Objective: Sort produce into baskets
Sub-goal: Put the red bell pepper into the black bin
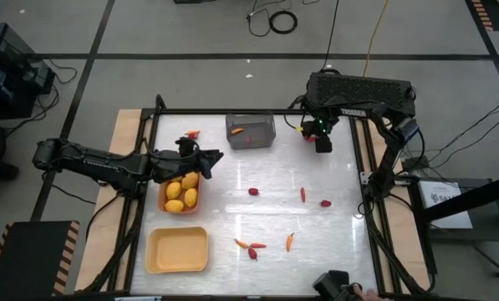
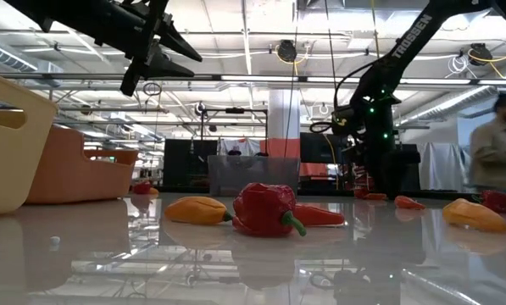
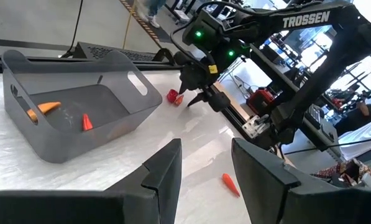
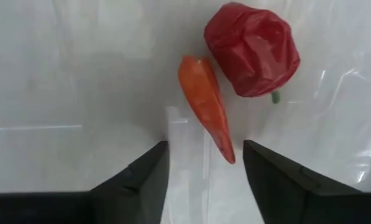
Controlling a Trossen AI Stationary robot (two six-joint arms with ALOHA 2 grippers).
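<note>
My left gripper is open and empty, held above the far end of the orange-brown tray, which holds several yellow fruits. My right gripper is open at the table's far right and points down. Its wrist view shows it just above an orange carrot stick and a red pepper, both lying on the table; it touches neither. The grey bin at the far middle holds orange pieces. The pale yellow tray stands at the near left.
Loose produce lies on the table's middle and near part: red pieces, carrot sticks, and a small cluster. An orange piece lies left of the bin. A person stands in the room beyond the table.
</note>
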